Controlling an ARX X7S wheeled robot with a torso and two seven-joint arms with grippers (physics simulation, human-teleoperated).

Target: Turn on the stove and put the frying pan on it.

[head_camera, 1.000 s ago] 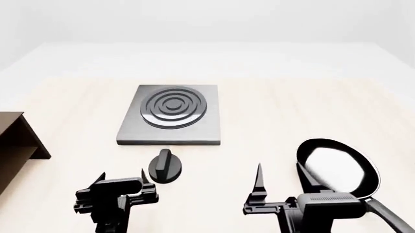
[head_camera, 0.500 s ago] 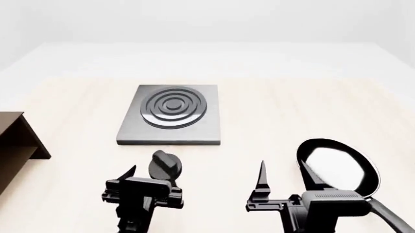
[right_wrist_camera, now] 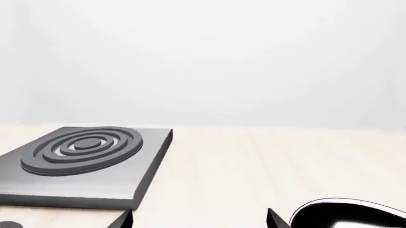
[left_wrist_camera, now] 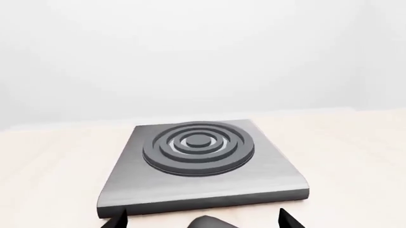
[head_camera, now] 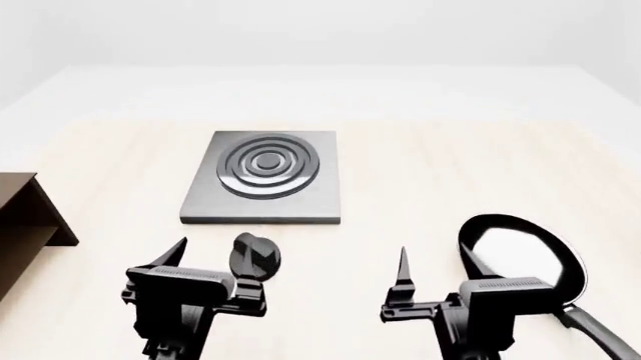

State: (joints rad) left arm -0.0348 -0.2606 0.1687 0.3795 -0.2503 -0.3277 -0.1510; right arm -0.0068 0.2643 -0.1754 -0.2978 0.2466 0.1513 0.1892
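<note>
The stove (head_camera: 266,176) is a flat grey plate with dark burner rings, lying mid-table; it also shows in the left wrist view (left_wrist_camera: 197,161) and the right wrist view (right_wrist_camera: 89,161). Its black ridged knob (head_camera: 254,257) sits on the table just in front of it. My left gripper (head_camera: 215,259) is open, its fingertips (left_wrist_camera: 286,219) raised clear of the knob (left_wrist_camera: 209,222), above and to the left of it. The frying pan (head_camera: 521,259) lies at the front right, with its handle (head_camera: 601,334) pointing toward me. My right gripper (head_camera: 437,262) is open and empty, just left of the pan (right_wrist_camera: 355,216).
A brown wooden shelf (head_camera: 25,225) stands at the left edge of the table. The light wooden tabletop (head_camera: 421,172) stretches right of the stove and behind it.
My left gripper moved right toward the knob, then lifted off it and drew back to the left. The knob's ridge has turned from upright to slanted. The right arm has barely moved.
</note>
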